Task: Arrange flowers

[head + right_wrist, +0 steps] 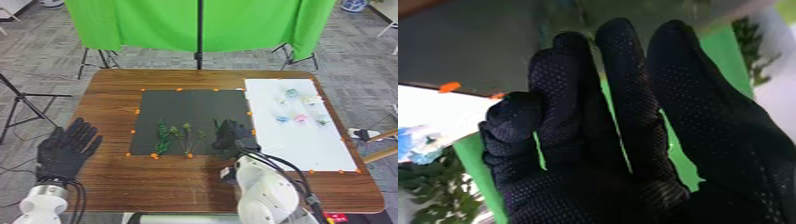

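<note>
Your right hand (pixel 233 136), fingers loosely extended, sits near the sprigs (pixel 163 136); sweep low leftward and you could drag them askew. Your left hand (pixel 62 154) lies open.

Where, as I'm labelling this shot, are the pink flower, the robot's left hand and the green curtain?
Pink flower (pixel 300 119): head view, on its bloom.
Left hand (pixel 62 154): head view, on the gloved palm.
Green curtain (pixel 147 25): head view, on its left part.

Table (pixel 169 185): mat (pixel 178 105) left, sheet (pixel 298 147) right. Sprigs (pixel 163 138) on mat's near half; flowers (pixel 300 119) on sheet's far half.
</note>
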